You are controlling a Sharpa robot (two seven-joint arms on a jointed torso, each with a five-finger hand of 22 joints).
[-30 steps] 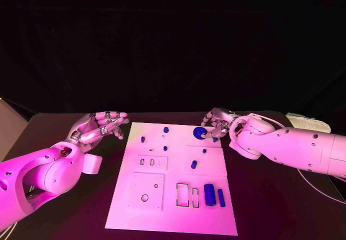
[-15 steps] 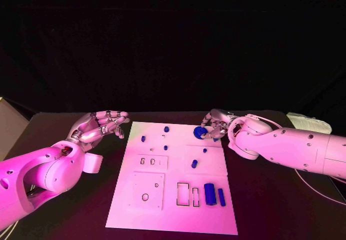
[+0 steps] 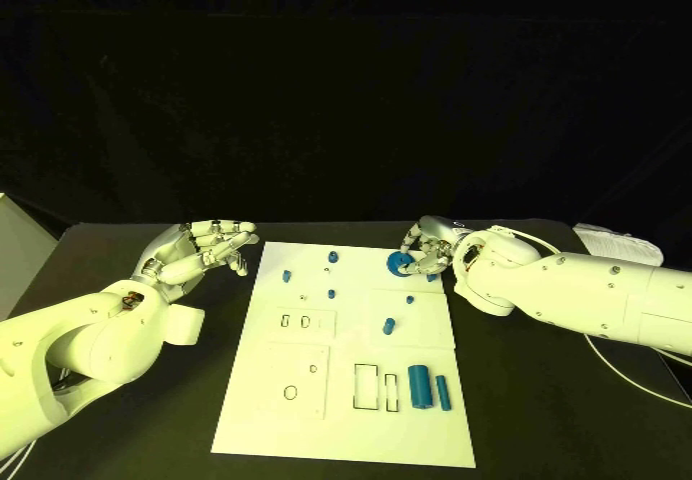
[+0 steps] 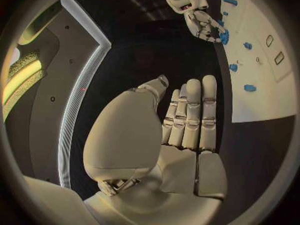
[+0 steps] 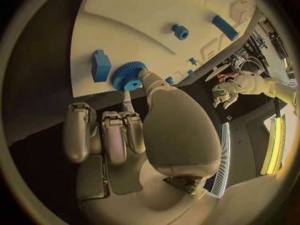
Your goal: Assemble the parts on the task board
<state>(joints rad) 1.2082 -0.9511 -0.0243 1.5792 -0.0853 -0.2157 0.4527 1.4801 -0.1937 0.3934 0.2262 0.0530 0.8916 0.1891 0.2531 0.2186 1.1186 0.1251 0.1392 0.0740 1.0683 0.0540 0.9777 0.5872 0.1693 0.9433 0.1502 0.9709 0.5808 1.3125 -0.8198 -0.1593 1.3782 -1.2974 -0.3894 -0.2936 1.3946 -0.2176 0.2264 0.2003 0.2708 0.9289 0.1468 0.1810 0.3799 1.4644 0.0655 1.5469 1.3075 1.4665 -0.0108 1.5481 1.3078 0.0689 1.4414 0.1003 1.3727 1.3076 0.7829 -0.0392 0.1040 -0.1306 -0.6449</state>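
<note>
The white task board lies mid-table. At its far right corner my right hand pinches a blue gear just over the board. The right wrist view shows the thumb tip and one finger on the gear, the other fingers curled back, and a blue block beside it. Small blue pegs stand on the far half of the board. A thick blue cylinder and a thin blue bar lie by two rectangular slots. My left hand hovers off the board's left edge, fingers straight, holding nothing.
A round hole and two small slots are in the board's left panels. A white bundle sits at the table's far right, and a cable runs beside my right arm. A pale box edge stands at far left.
My right hand has stayed in place with the gear. The left hand has barely moved.
</note>
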